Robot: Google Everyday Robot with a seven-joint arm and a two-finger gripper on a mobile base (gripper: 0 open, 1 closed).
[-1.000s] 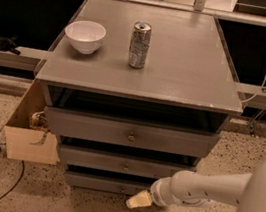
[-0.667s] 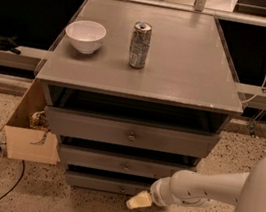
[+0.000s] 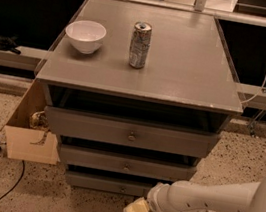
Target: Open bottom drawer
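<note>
Bottom drawer (image 3: 100, 182) is sitting lowest in the grey cabinet, just above the speckled floor (image 3: 80, 210). Its front is showing as a thin flat grey strip, narrower than the two fronts above. A small round metal knob (image 3: 121, 189) is sitting at its centre, and a dark band is running along its top edge. The right end of the front is hiding behind the arm (image 3: 208, 202).

Gripper (image 3: 136, 208) is hanging low over the floor, on the near side of the drawer front, just right of the knob and below it. Its pale tip is pointing left. It is carrying nothing that shows; how far it is open cannot be told. Contact with the drawer front cannot be told either.

Middle drawer (image 3: 88, 158) and top drawer (image 3: 89, 126) are showing wider fronts with like knobs. On the counter (image 3: 189, 72) a white bowl (image 3: 85, 35) is standing far left, a can (image 3: 139, 44) upright just right of it. A cardboard box (image 3: 30, 144) is resting on the floor left of the cabinet.
</note>
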